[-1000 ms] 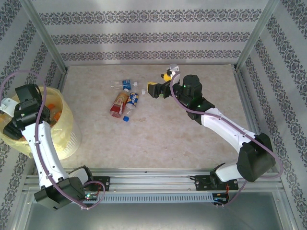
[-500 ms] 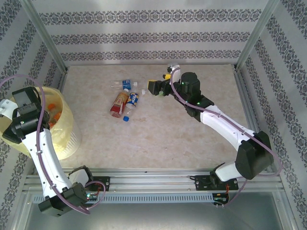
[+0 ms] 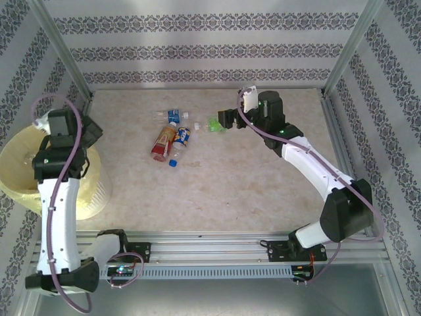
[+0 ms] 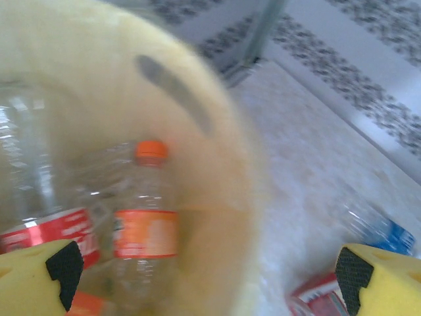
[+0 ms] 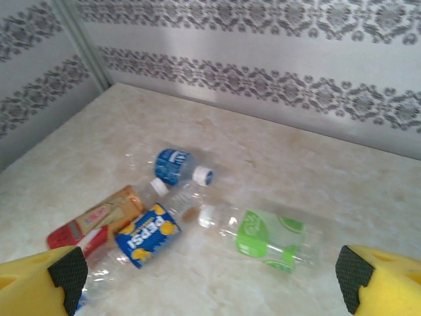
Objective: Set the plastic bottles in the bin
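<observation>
Right gripper (image 5: pixel 210 273) gapes empty over the clear green-labelled plastic bottle (image 5: pixel 263 240) I should grasp next; left gripper (image 4: pixel 207 266) gapes, seemingly empty, above the pale-yellow plastic bin (image 4: pixel 217 131).

Marbled table (image 3: pixel 217 191), patterned walls (image 3: pixel 197 46)

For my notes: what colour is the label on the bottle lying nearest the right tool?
That bottle has a bright green label, clearest in the right wrist view.

This is looking like a robot lab cell. Aluminium posts (image 3: pixel 59 49) and patterned wall panels (image 3: pixel 204 49) are enclosing a marble-look worktop (image 3: pixel 230 178). Two robot arms (image 3: pixel 309 168) are standing on a metal rail (image 3: pixel 210 250).
</observation>
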